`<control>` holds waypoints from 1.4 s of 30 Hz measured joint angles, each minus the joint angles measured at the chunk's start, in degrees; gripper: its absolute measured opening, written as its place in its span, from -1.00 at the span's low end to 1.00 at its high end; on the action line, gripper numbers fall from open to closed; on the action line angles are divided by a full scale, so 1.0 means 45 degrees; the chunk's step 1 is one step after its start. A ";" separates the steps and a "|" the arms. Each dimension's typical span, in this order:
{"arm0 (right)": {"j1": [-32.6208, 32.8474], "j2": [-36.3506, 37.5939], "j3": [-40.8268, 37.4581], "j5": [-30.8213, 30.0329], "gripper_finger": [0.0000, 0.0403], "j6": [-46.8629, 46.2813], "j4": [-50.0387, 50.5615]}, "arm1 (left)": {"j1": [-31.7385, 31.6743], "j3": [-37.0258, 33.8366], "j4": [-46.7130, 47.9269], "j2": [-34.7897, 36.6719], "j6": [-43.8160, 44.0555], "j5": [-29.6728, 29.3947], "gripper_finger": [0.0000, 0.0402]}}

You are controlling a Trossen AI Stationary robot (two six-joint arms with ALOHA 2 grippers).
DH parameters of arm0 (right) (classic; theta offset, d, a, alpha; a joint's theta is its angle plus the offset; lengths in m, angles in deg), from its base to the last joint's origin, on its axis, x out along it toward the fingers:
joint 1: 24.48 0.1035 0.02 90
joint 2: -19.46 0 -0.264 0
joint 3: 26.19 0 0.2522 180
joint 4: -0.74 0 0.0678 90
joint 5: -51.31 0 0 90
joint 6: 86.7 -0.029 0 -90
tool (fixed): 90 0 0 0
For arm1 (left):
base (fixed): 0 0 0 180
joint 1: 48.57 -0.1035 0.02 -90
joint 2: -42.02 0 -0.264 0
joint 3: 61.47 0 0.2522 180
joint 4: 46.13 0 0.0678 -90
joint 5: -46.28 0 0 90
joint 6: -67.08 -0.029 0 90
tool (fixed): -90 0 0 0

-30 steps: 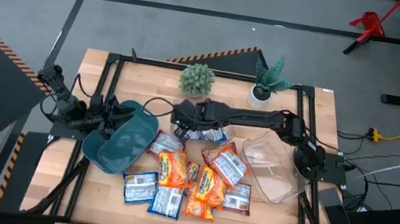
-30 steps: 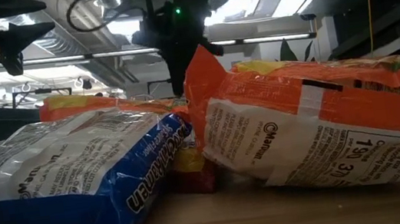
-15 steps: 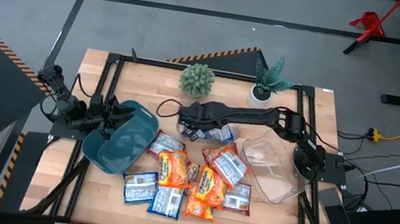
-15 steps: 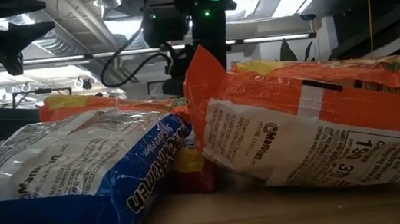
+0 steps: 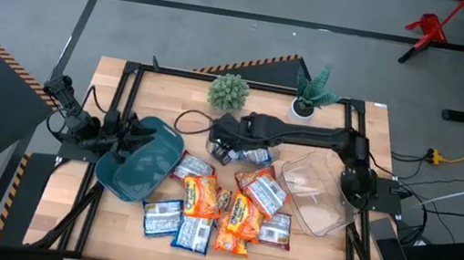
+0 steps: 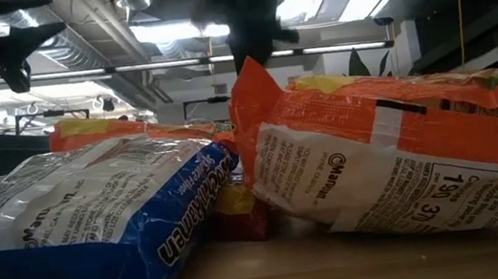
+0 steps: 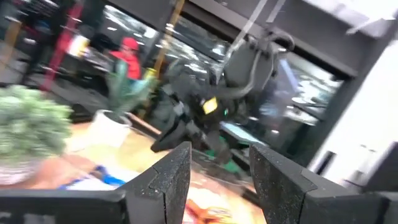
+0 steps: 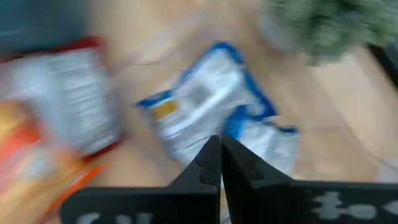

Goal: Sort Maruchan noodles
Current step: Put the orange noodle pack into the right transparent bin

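The Maruchan noodle packets lie in a loose pile at the table's middle. Orange ones (image 5: 197,194), red-brown ones (image 5: 264,191) and blue-and-white ones (image 5: 162,217) overlap. Two more blue-and-white packets (image 5: 254,157) lie flat at the pile's far side. My right gripper (image 5: 223,151) hovers over those two, fingers shut and holding nothing (image 8: 221,146). The right wrist view shows a blue-and-white packet (image 8: 205,102) below the tips. My left gripper (image 5: 131,129) waits open (image 7: 221,168) at the left rim of the dark teal bin (image 5: 139,162).
A clear plastic tub (image 5: 316,195) sits right of the pile. Two potted plants (image 5: 228,93) (image 5: 308,95) stand near the far edge. The low view is filled by a blue-and-white packet (image 6: 87,228) and an orange one (image 6: 397,168). Bare wood shows along the near edge.
My right gripper has moved toward the table's right edge and risen, still shut, while the right arm drew back. The packets have stayed where they were.
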 joint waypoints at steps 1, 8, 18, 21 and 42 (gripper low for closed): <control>0.0234 0.0144 0.0117 0.0401 -1.00 0.0089 0.0166 | 0.0000 0.0000 -0.0026 0.0000 0.0308 0.0523 -0.22; 0.2604 0.0840 0.0207 0.2271 -0.93 -0.0902 0.1861 | 0.0010 0.0017 0.0014 0.0000 0.2012 0.3884 -0.23; 0.6005 0.0681 -0.0571 -0.0185 0.07 -0.4978 0.3807 | 0.0010 0.1073 0.0014 -0.1014 0.2138 0.4867 -0.23; 0.6260 0.0681 -0.1314 -0.1927 0.32 -0.6404 0.3702 | 0.0010 0.1261 0.0019 -0.1455 0.1713 0.4526 -0.23; 0.5726 0.0681 -0.6237 -0.1208 0.55 -0.9033 -0.0376 | 0.0010 0.1277 0.0029 -0.2191 0.1736 0.3582 -0.23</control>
